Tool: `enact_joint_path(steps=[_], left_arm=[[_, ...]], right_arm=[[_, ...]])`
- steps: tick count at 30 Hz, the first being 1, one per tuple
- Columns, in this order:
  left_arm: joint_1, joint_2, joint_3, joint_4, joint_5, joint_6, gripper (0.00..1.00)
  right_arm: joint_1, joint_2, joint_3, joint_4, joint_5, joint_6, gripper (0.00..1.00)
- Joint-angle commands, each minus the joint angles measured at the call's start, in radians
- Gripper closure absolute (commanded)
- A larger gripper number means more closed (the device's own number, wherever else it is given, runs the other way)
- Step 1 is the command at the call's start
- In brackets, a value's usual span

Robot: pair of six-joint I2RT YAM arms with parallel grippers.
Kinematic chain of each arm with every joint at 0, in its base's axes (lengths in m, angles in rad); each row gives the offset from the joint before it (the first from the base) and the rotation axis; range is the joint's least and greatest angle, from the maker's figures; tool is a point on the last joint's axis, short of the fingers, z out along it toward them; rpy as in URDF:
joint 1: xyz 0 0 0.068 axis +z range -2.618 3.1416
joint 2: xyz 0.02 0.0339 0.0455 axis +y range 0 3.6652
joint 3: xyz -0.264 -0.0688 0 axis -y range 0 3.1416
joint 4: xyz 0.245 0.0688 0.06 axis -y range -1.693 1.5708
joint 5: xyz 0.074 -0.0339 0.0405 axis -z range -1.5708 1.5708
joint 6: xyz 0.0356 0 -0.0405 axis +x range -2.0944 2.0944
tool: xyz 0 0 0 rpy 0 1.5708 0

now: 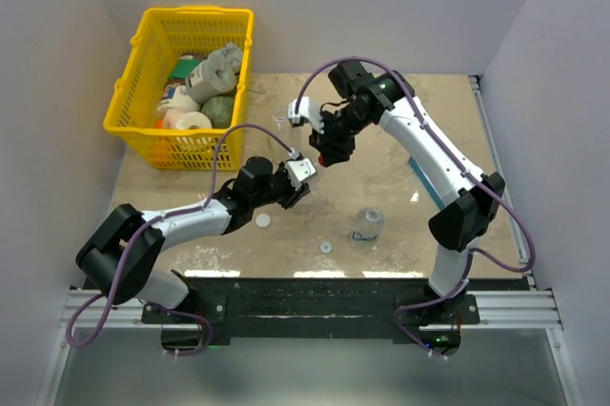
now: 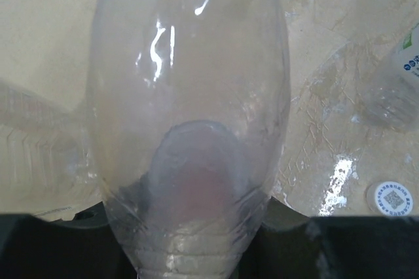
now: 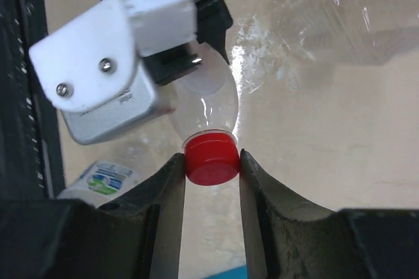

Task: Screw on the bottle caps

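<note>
My right fingers (image 3: pixel 177 174) are clamped on the red cap (image 3: pixel 211 164), one finger pressing each side of it. The cap sits on the neck of the clear bottle (image 3: pixel 211 105), directly beyond my fingertips. My left fingers (image 1: pixel 305 175) are closed around that bottle's body, its neck pointing toward the right fingers. Nearer to me than both pairs of fingers, a blue-labelled bottle (image 1: pixel 366 225) rests on the tabletop (image 1: pixel 295 234). A white cap (image 1: pixel 262 221) lies beside my left wrist, and a ring-marked cap (image 1: pixel 327 247) lies near the blue-labelled bottle. Farthest off, well to the left of my left fingers, stands a yellow basket (image 1: pixel 143 130) of assorted items.
</note>
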Motion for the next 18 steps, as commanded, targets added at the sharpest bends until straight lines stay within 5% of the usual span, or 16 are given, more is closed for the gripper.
enact_joint_path(steps=[1, 5, 10, 18], left_arm=[[-0.017, -0.041, 0.040, 0.336, -0.179, -0.106, 1.00], [-0.015, -0.025, 0.038, 0.318, -0.173, -0.123, 1.00], [-0.015, -0.016, 0.035, 0.269, -0.178, -0.138, 1.00], [-0.015, -0.005, 0.057, 0.197, -0.135, -0.166, 1.00]], right_arm=[[-0.081, 0.047, 0.028, -0.095, -0.150, 0.410, 1.00], [-0.140, 0.064, 0.125, -0.076, -0.247, 0.544, 0.98], [-0.166, 0.043, 0.225, -0.042, -0.272, 0.650, 0.69], [-0.187, -0.002, 0.309, -0.010, -0.408, 0.733, 0.50]])
